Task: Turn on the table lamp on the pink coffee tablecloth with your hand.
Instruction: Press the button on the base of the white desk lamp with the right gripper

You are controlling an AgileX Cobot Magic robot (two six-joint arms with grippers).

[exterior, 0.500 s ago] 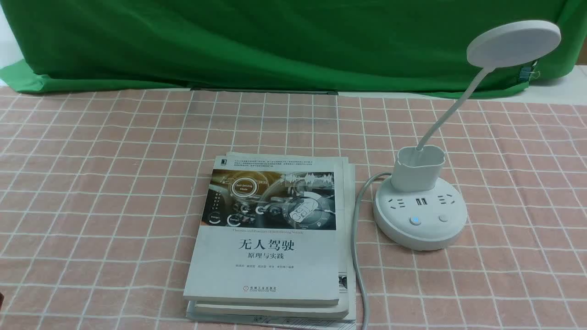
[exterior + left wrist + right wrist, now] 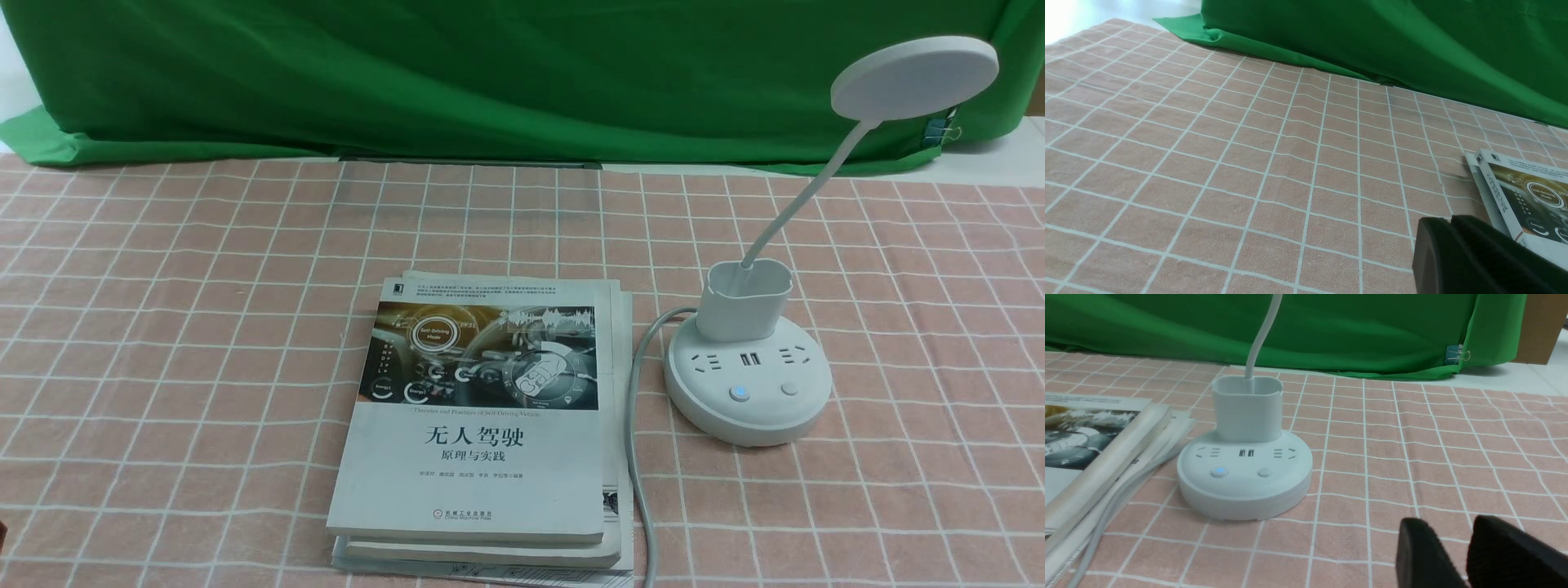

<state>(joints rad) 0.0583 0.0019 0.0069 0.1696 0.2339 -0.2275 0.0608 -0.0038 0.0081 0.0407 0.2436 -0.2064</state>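
The white table lamp (image 2: 747,392) stands on the pink coffee tablecloth (image 2: 204,327) at the right. Its disc head (image 2: 914,77) is up on the bent neck and looks unlit. On the round base the left button (image 2: 740,393) glows blue and the right button (image 2: 789,389) is dark. In the right wrist view the lamp base (image 2: 1245,477) is ahead of my right gripper (image 2: 1453,528), which hangs apart from it, a little open and empty. My left gripper (image 2: 1449,220) is shut and empty, low over the cloth beside the books. Neither arm shows in the front view.
A stack of books (image 2: 482,425) lies in the middle, left of the lamp, and also shows in the left wrist view (image 2: 1527,196). The lamp's white cord (image 2: 637,457) runs along the books' right side toward the front edge. A green backdrop (image 2: 490,73) closes the back.
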